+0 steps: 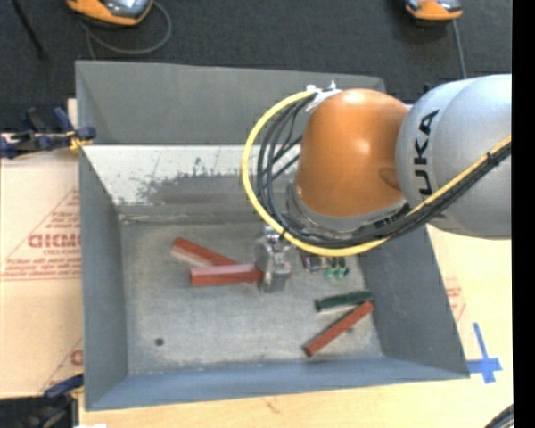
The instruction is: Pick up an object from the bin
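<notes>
The grey bin (pixel 102 266) holds a few loose sticks, with the arm's orange cover (pixel 352 154) over its upper right part. The tool (pixel 275 267) sits at the right end of a red bar (pixel 223 276), seemingly touching it; whether it is spread or pressed together, I cannot tell. A second red bar (pixel 199 253) lies just behind.

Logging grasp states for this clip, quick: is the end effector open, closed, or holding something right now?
End effector: cannot be told. It is down at the right end of the lower red stick, mid-bin.
</notes>
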